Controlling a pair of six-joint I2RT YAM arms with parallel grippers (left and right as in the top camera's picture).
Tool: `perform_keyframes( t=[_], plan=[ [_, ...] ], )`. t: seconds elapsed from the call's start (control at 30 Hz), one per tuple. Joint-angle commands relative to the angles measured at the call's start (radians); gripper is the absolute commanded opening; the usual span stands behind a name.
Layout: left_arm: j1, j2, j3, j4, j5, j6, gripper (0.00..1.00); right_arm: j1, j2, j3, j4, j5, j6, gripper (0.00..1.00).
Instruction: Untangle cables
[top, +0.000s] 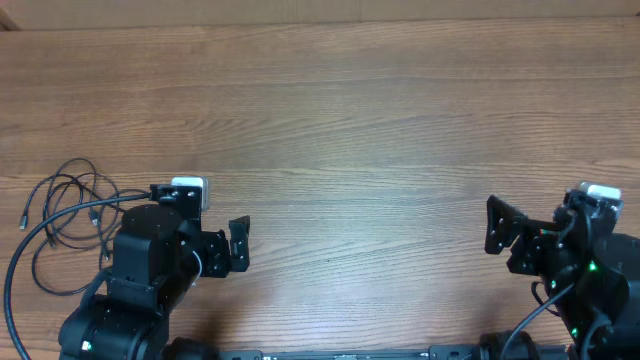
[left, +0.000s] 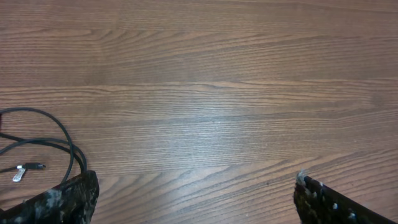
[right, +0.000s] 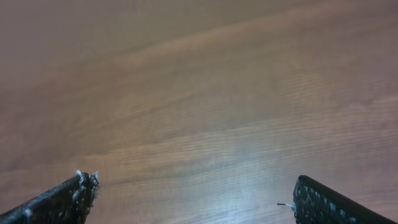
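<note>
The cables (top: 62, 212) are a loose tangle of thin black cords with small plug ends, lying on the wooden table at the far left. Part of them shows at the left edge of the left wrist view (left: 43, 144), with a small silver plug (left: 18, 175). My left gripper (top: 238, 243) is open and empty, just right of the tangle, pointing right. My right gripper (top: 497, 222) is open and empty at the far right, with only bare wood between its fingers (right: 194, 193).
The wooden table (top: 350, 130) fills every view. The arm bases and their thicker black wiring sit along the front edge, at the left (top: 120, 310) and the right (top: 590, 300).
</note>
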Motion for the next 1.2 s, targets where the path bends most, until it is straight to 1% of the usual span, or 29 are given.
perform_keyframes(
  t=[0.0, 0.13, 0.37, 0.47, 0.7, 0.8, 0.9, 1.07, 1.17],
  plan=[
    [-0.004, -0.002, -0.010, 0.000, -0.014, -0.013, 1.00, 0.005, -0.057, -0.023, 0.048, 0.018, -0.016, 1.00],
    [-0.004, -0.002, -0.010, 0.000, -0.014, -0.013, 1.00, 0.005, -0.164, -0.122, 0.169, 0.017, -0.016, 1.00],
    [-0.004, -0.002, -0.010, 0.000, -0.014, -0.013, 0.99, 0.005, -0.347, -0.367, 0.416, -0.022, -0.010, 1.00],
    [-0.004, -0.002, -0.010, 0.000, -0.014, -0.013, 1.00, 0.005, -0.415, -0.486, 0.563, -0.051, -0.007, 1.00],
    [-0.004, -0.002, -0.010, 0.000, -0.014, -0.013, 0.99, 0.005, -0.565, -0.771, 0.966, -0.094, -0.004, 1.00],
    [-0.004, -0.002, -0.010, 0.000, -0.014, -0.014, 0.99, 0.005, -0.562, -0.862, 1.139, -0.099, -0.004, 1.00],
    [-0.004, -0.002, -0.010, 0.000, -0.014, -0.013, 1.00, 0.005, -0.562, -0.935, 1.270, -0.093, -0.007, 1.00],
    [-0.004, -0.002, -0.010, 0.000, -0.014, -0.013, 1.00, 0.005, -0.562, -1.034, 1.382, -0.068, -0.009, 1.00],
    [-0.004, -0.002, -0.010, 0.000, -0.014, -0.013, 0.99, 0.005, -0.562, -1.031, 1.324, -0.062, -0.013, 1.00]
  ],
)
